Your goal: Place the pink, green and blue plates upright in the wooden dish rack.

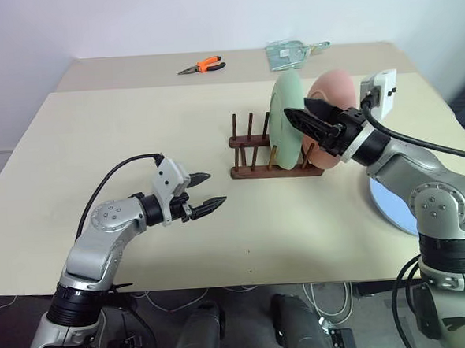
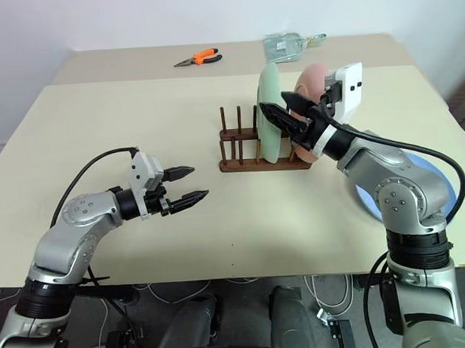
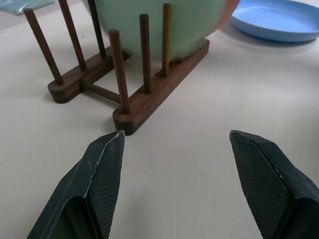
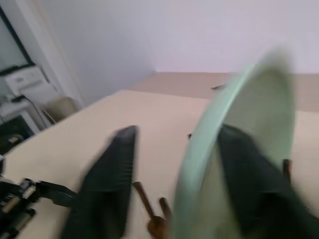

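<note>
1. My left gripper (image 1: 208, 190) hovers low over the near left part of the counter (image 1: 120, 141), fingers spread apart and holding nothing, pointing toward the wooden dish rack (image 1: 255, 153).
2. The blue plate (image 1: 392, 207) lies flat on the counter at the near right, partly hidden under my right arm.
3. The wooden dish rack sits mid-counter, its left pegs bare.
4. The green plate (image 1: 288, 115) stands upright on edge in the right half of the rack, between pegs.
5. My right gripper (image 2: 280, 117) reaches in from the right at the green plate; its fingers stand apart with the plate's rim between them, one finger on each side, and I cannot tell whether they touch it.
6. The pink plate (image 1: 334, 97) stands upright just right of the green one, at the rack's right end.
7. Orange-handled pliers (image 1: 202, 65) and a small packet (image 1: 288, 54) lie at the far edge.
</note>
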Controlling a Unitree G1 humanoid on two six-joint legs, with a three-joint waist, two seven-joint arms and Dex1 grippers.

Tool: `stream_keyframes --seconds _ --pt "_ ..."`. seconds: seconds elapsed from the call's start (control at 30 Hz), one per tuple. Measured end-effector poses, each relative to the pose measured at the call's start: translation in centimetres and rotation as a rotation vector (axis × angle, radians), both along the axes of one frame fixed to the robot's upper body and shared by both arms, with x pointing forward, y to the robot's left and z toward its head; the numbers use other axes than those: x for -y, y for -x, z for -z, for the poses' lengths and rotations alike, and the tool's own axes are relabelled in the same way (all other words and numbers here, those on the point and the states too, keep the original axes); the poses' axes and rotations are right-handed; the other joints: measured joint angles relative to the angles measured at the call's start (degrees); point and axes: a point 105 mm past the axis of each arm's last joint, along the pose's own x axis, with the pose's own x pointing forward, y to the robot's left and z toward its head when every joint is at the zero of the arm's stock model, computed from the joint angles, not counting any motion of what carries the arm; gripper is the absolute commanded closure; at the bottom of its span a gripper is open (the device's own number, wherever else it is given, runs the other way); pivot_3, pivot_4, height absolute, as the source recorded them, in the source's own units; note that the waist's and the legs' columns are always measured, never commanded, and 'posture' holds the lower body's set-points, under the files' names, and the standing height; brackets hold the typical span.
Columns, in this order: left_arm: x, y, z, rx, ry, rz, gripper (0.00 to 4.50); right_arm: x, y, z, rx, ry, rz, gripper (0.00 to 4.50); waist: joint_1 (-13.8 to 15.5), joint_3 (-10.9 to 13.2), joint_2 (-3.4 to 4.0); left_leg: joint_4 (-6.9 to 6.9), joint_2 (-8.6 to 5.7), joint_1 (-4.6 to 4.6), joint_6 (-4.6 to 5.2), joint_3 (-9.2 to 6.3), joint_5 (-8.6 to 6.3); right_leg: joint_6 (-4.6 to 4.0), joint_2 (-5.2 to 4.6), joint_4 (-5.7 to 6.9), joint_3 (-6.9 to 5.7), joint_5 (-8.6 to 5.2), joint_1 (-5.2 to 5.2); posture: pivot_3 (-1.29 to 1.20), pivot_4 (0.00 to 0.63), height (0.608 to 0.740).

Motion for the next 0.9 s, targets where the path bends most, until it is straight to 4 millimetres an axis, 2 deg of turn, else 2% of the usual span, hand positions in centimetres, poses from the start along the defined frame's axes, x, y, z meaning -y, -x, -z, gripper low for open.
stream_keyframes --seconds 0.1,0.2,0.23,0.3,0.33,0.4,0.47,0.5,0.53,0.63,0.73,0.83,0.9 --pt "0.3 0.0 0.0 0.0 0.002 0.01 1.04 0.8 0.1 -1.6 0.09 0.095 0.029 1.62 0.0 0.0 0.01 0.0 0.0 -0.01 0.0 0.01 0.0 0.0 0.0 -0.01 -0.01 0.0 0.0 0.0 0.15 0.74" --pt "0.4 0.0 -0.1 0.0 0.003 0.017 1.04 1.8 0.7 -4.1 0.2 0.16 0.059 1.62 0.1 0.0 0.0 0.0 0.0 -0.01 0.0 0.01 0.0 0.01 0.0 -0.02 -0.01 0.0 0.01 0.0 0.15 0.74" --pt "0.6 0.1 -0.1 0.002 0.003 0.025 1.04 2.4 0.9 -4.7 0.218 0.172 0.073 1.08 0.2 0.0 0.0 0.01 0.0 -0.02 0.0 0.01 0.0 0.01 0.0 -0.02 -0.01 0.0 0.02 0.0 0.15 0.74" --pt "0.9 0.1 -0.3 0.006 0.003 0.041 1.04 4.7 1.3 -6.3 0.248 0.201 0.134 0.26 0.4 0.0 -0.02 0.03 -0.02 -0.07 0.0 -0.01 0.0 0.0 -0.02 -0.09 -0.01 -0.01 0.04 0.0 0.15 0.74" --pt "1.1 0.2 -0.3 0.006 0.002 0.051 1.04 6.2 1.7 -7.2 0.266 0.215 0.181 0.07 0.4 0.0 -0.02 0.03 -0.02 -0.08 0.01 0.0 0.0 0.0 -0.03 -0.15 -0.01 -0.01 0.05 0.0 0.15 0.74" --pt "1.8 0.6 -0.3 0.007 0.004 0.088 1.04 9.0 2.5 -7.6 0.269 0.253 0.273 0.07 0.4 0.0 -0.12 0.0 -0.01 -0.06 0.05 0.0 -0.03 0.0 -0.02 -0.25 -0.04 -0.01 0.11 0.0 0.15 0.74" --pt "3.0 1.1 -0.5 0.009 0.015 0.144 1.04 11.4 3.0 -5.3 0.186 0.349 0.348 0.07 0.4 -0.1 -0.19 -0.02 0.0 -0.05 0.06 0.01 -0.04 -0.01 -0.02 -0.32 -0.06 -0.01 0.14 0.0 0.15 0.74" --pt "3.5 1.3 -0.5 0.009 0.019 0.168 1.04 12.1 3.3 -3.5 0.124 0.393 0.358 0.07 0.3 -0.1 -0.19 -0.02 0.0 -0.05 0.07 0.03 -0.04 0.0 -0.02 -0.35 -0.06 -0.01 0.17 0.0 0.15 0.74" --pt "4.1 1.7 -0.5 0.006 0.027 0.199 1.04 12.8 3.6 -0.8 0.034 0.441 0.352 0.07 0.3 -0.1 -0.18 -0.01 0.0 -0.04 0.08 0.08 -0.05 0.0 -0.03 -0.35 -0.03 -0.01 0.17 0.0 0.15 0.74" --pt "6.1 2.9 -0.5 -0.007 0.052 0.3 1.04 13.7 5.0 5.4 -0.182 0.55 0.338 0.07 0.1 -0.1 0.01 0.02 0.01 -0.01 0.09 0.25 -0.05 0.02 -0.06 -0.32 0.09 0.0 0.13 0.0 0.15 0.74" --pt "8.4 4.4 -0.8 -0.004 0.076 0.415 1.04 13.4 6.2 10.5 -0.334 0.67 0.327 0.07 -0.1 -0.1 0.01 0.05 0.04 0.03 0.09 0.28 -0.05 0.12 -0.03 -0.3 0.09 -0.07 0.14 0.0 0.15 0.74" --pt "9.4 4.9 -1.0 -0.002 0.079 0.461 1.04 13.6 6.6 14.0 -0.42 0.751 0.372 0.07 -0.1 -0.1 0.01 0.07 0.04 0.01 0.09 0.28 -0.05 0.12 -0.03 -0.3 0.09 -0.07 0.13 0.0 0.15 0.74" --pt "9.5 4.8 -1.2 0.004 0.078 0.463 1.04 14.0 6.3 14.7 -0.429 0.778 0.421 0.6 0.1 -0.1 -0.01 0.07 0.04 0.02 0.09 0.27 -0.05 0.12 -0.03 -0.31 0.09 -0.07 0.14 0.0 0.15 0.74"
